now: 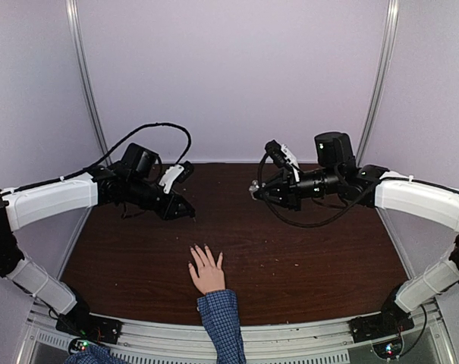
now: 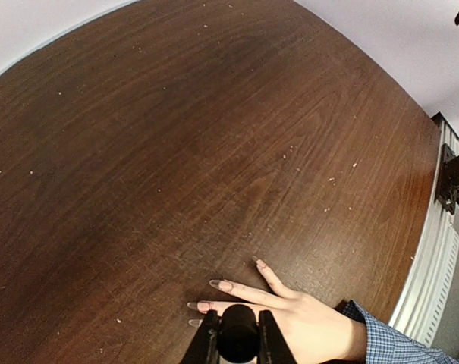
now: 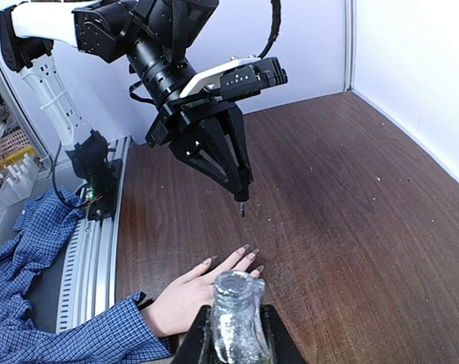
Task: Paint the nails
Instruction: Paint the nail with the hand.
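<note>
The left end effector (image 3: pixel 240 188) clamps the brush cap (image 2: pixel 237 332), the right end effector (image 3: pixel 233 341) the open bottle (image 3: pixel 236 303); best to descend slowly and stroke the nails (image 2: pixel 225 286) lightly.

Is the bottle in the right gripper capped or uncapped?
Uncapped: the bottle, clamped in the right gripper, shows a bare open glass neck.

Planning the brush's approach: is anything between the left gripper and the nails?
Nothing visible does. The left gripper, shut on the brush cap, hangs over bare table beyond the nails, with only open air between.
</note>
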Controlling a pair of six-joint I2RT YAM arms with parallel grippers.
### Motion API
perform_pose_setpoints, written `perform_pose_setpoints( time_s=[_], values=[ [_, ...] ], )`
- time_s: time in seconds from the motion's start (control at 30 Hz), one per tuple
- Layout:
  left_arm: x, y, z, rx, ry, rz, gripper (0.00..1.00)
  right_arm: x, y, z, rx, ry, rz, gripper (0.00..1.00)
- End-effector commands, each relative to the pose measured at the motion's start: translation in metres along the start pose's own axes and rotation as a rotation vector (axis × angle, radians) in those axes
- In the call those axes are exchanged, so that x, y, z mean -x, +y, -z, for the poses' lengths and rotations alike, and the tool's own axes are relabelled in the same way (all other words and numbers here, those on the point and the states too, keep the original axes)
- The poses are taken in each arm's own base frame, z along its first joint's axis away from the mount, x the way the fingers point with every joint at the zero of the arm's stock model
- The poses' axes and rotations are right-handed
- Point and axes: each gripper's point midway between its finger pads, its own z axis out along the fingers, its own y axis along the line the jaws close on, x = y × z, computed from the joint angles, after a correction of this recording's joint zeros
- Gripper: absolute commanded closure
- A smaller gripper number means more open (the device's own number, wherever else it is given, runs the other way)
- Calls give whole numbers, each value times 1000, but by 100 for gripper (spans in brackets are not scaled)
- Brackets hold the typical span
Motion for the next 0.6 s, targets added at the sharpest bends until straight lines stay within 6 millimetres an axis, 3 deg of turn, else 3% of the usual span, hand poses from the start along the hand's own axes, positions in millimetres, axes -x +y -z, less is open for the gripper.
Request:
perform_pose_setpoints(
  time_s=[0.0,0.13,0.57],
  values=[
    [12,-9,3,-62,-7,-31,100,5,-7,2,-7,-27,-7,100],
    [15,-15,-7,-126,20,-68,100,6,-15,4,-17,-39,-25,100],
    [-2,-18,-52,-282,185,-116,100,3,-45,19,-64,-81,-72,100]
  ],
)
